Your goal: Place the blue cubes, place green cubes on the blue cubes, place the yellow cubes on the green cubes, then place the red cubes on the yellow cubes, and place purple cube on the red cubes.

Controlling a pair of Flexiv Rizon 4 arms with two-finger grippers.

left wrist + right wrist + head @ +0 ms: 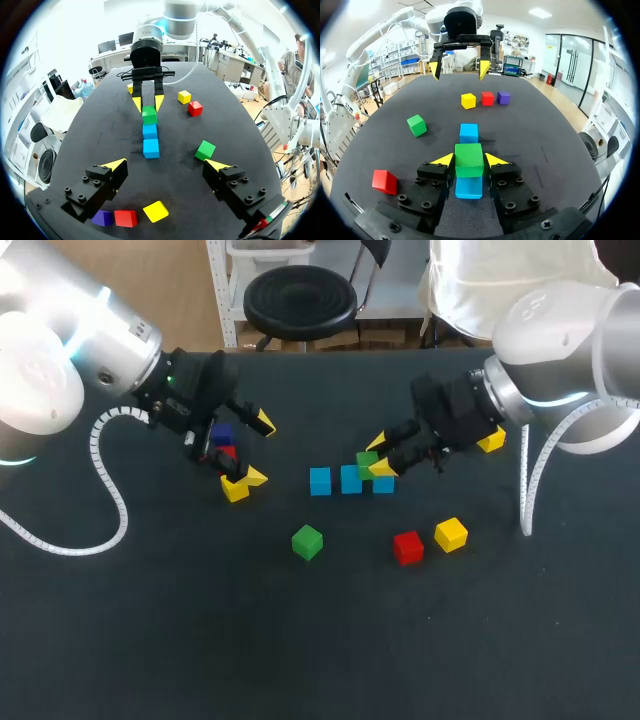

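Observation:
Three blue cubes [320,480] lie in a row at mid-table. My right gripper [376,455] is shut on a green cube [365,460] just above the row's middle and right end. In the right wrist view the green cube [469,157] sits between the fingers, with one blue cube [469,187] under it and another [468,132] ahead. My left gripper [255,450] stands open to the left, over a purple cube [222,433], a red cube [226,452] and a yellow cube [235,490]. Nothing is between the fingers of the left gripper [166,165].
A loose green cube [307,541], a red cube [407,547] and a yellow cube [451,534] lie toward the front of the black table [150,640]. Another yellow cube [491,440] sits behind my right wrist.

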